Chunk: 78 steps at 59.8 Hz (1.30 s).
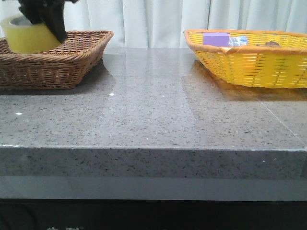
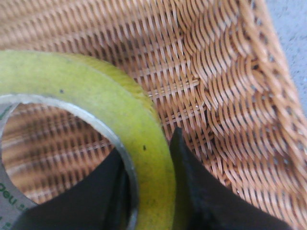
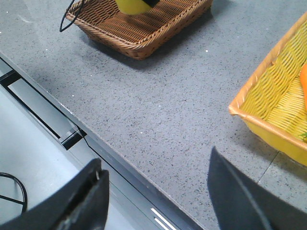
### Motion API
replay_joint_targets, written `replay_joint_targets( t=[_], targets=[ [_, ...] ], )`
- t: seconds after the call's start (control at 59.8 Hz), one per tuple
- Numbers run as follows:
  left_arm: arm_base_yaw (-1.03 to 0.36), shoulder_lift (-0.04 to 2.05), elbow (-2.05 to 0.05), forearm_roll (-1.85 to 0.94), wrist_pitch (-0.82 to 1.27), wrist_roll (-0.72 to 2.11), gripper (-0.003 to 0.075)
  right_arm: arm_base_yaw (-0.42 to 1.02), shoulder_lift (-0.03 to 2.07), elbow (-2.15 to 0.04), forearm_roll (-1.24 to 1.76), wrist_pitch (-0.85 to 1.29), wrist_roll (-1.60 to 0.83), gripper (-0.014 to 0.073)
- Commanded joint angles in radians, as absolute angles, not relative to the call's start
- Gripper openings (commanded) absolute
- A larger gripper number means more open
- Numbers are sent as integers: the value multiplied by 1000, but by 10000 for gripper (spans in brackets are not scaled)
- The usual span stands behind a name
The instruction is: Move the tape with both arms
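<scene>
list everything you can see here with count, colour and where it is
tape: 1, translucent yellow, over the brown basket, held by the left gripper
brown basket: 1, brown wicker, table's left rear
yellow basket: 1, yellow with orange rim, table's right rear
purple box: 1, purple, in the yellow basket
table: 1, speckled grey
curtain: 1, white, behind the table
left gripper: 1, black, shut on the tape's wall
right gripper: 1, black, open above the table's front edge
</scene>
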<state>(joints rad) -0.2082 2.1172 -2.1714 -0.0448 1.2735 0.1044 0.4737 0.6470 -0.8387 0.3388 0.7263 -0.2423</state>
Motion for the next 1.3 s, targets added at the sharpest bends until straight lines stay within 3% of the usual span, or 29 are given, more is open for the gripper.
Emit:
replay_joint_targets(
  t=[0.0,0.1,0.301,0.368,0.986,1.287],
  targets=[
    [-209,2072,-2196,-56,1285,97,48,471,646,-863,356,658,-241,472],
    [-209,2086,-2196,-62,1285,97,85,471,646,-863,356,658,-241,472],
    [-209,2092,-2196,-70,1285,97,378,471,646,-863,356,658,-241,472],
    [-209,2090,-2196,-70,1285,97,430,471,646,-863,356,658,-241,472],
    [-209,1826,-2220,-188,1285,57,420,471,646,-863,356,658,-241,472],
    [-320,1536,-1997,-244,1285,68,420,471,646,-863,356,658,-241,472]
  ],
)
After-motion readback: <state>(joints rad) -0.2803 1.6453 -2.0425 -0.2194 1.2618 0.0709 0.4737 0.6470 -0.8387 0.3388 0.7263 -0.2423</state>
